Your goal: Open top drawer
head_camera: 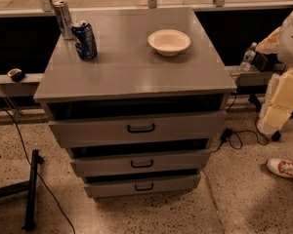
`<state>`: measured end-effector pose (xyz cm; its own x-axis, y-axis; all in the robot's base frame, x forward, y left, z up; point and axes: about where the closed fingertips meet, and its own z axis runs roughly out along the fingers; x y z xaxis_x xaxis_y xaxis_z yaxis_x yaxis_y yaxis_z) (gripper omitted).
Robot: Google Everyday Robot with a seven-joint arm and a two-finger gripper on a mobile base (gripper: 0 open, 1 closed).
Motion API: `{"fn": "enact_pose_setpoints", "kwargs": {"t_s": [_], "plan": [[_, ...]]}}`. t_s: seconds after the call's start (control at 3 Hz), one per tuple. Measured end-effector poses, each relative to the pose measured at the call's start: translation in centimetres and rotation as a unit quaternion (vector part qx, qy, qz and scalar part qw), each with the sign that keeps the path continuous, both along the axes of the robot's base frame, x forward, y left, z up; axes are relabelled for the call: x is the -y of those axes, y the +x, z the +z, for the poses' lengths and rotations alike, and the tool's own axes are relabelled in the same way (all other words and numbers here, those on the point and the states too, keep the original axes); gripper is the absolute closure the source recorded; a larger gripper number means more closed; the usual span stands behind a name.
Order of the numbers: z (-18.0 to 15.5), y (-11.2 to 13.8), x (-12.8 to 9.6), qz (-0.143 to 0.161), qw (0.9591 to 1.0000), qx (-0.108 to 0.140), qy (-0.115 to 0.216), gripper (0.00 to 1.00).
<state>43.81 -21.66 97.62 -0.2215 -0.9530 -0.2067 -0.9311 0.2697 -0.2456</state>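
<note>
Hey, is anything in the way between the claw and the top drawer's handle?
Nothing visible does. The claw hangs at the right, beside the cabinet, and the way from it to the black handle of the top drawer is free.

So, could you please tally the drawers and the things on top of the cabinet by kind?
Drawers: 3 (top drawer, middle drawer, bottom drawer)
Cans: 2 (silver can, blue can)
Bowls: 1 (white bowl)
Total: 6
The gripper is at the right edge, away from the drawers.
</note>
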Motion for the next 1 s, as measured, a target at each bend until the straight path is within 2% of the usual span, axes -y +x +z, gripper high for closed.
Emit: {"fn": "enact_pose_setpoints", "kwargs": {"t_s": [0.33, 0.67, 1.0], "plan": [[-0.3, 0.2, 0.0, -0.004, 1.0000, 0.002, 0.000, 0.00], [-1.5, 1.1, -0.3, -0.024, 0.9997, 0.010, 0.003, 0.00], [-5.4, 1.2, -1.1, -0.029, 0.9994, 0.018, 0.005, 0.00]]}}
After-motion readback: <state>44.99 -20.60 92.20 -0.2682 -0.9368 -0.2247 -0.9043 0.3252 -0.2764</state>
